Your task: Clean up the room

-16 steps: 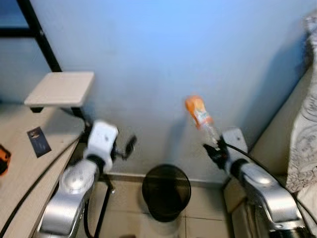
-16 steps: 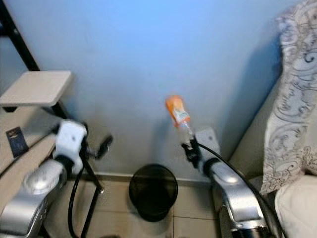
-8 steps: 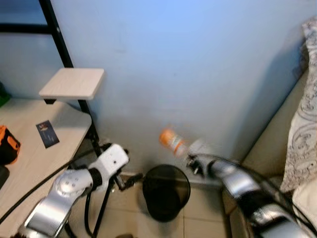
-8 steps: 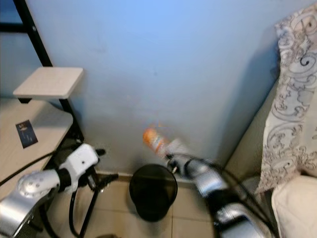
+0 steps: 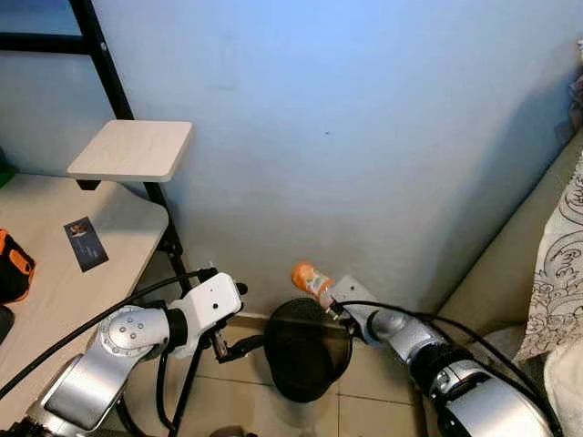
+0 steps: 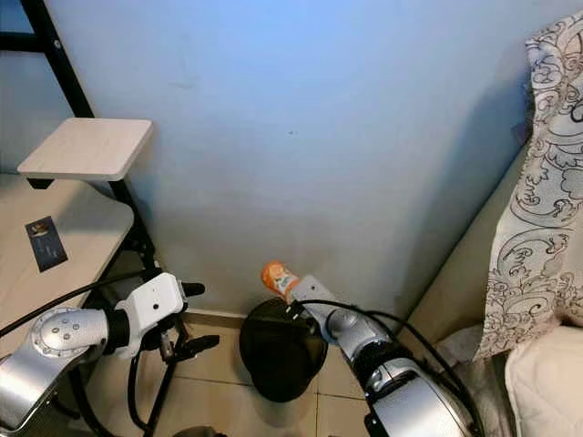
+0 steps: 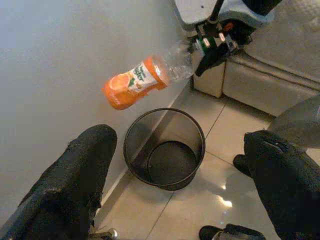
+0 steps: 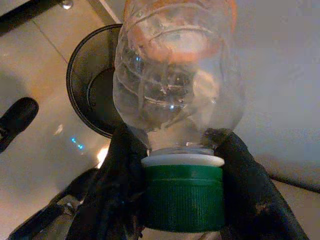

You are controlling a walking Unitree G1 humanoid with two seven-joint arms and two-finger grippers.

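Now the right arm has swung down: a second ago it held the bottle nearer level than upright, high against the blue wall (image 5: 364, 137), and at this moment the right gripper (image 7: 216, 46) has brought it low, so the plastic juice bottle (image 7: 145, 77) points steeply down with its orange-labelled base out over the rim of the black mesh wastebasket (image 7: 165, 150). The black fingers (image 8: 117, 170) are clamped on the bottle's neck just above the green cap (image 8: 183, 192), one on each side, as the right wrist view shows plainly. The bottle hangs above the bin's mouth, nearer the wall side than the middle, apart from the rim. The left gripper (image 7: 185, 185) has also dipped slightly, staying low beside the bin on the desk side; its two fingers stand wide apart and carry nothing. The light wooden desk (image 5: 109, 237) with a small dark card (image 5: 79, 243) lies on the robot's left, a patterned cloth (image 6: 547, 182) on its right. Judging from this, the carrying is done and release is the step in hand; since the base sits off-centre, the bottle could clip the rim when it falls.
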